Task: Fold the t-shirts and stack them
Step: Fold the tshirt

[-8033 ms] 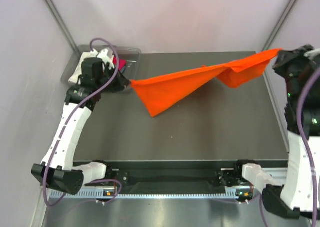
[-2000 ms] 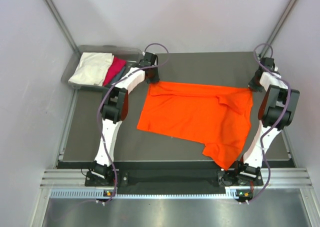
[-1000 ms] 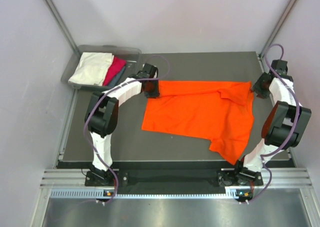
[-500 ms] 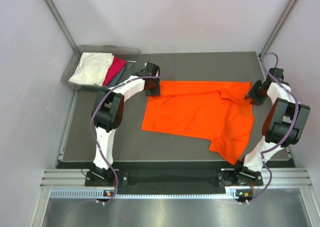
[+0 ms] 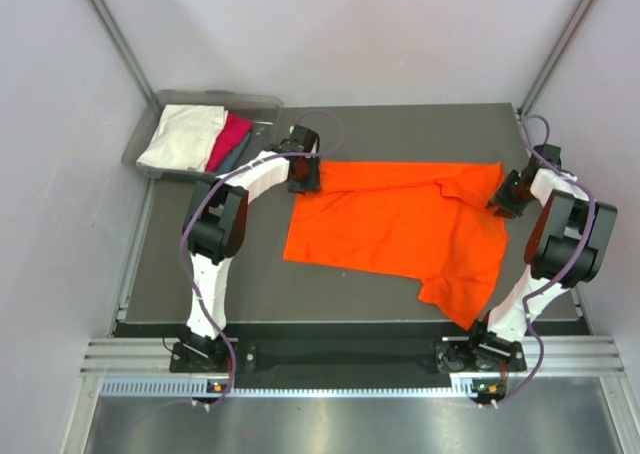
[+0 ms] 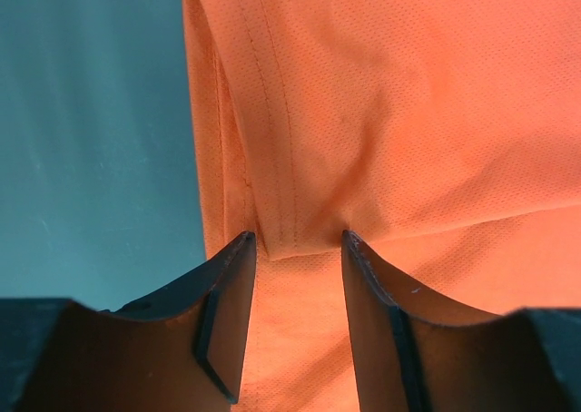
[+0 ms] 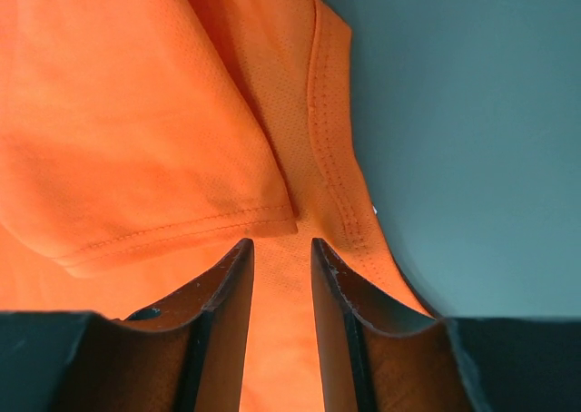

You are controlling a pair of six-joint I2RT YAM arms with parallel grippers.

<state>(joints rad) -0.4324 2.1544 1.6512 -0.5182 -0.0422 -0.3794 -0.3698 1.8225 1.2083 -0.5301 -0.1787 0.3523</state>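
The bright orange t-shirt (image 5: 400, 224) lies spread on the dark table, its near right part rumpled and hanging toward the front. My left gripper (image 5: 303, 177) stands over its far left corner. In the left wrist view the left gripper (image 6: 298, 241) is open, with the hemmed cloth (image 6: 408, 112) lying flat under the gap. At the far right corner is my right gripper (image 5: 500, 199). Its jaws (image 7: 281, 244) stand narrowly apart over a folded hem of the orange cloth (image 7: 136, 112), and nothing is pinched between them.
A grey plastic bin (image 5: 220, 97) stands on the table's far left corner. It holds a cream-white shirt (image 5: 185, 134), a magenta-pink one (image 5: 230, 139) and a teal-grey one (image 5: 246, 150). Bare dark table (image 5: 220, 264) shows left of the orange shirt. Purple walls close in on both sides.
The left jaws have widened at the shirt's far left corner. The right gripper has shifted slightly inward onto the far right corner, and its jaws have opened. The shirt lies as before.
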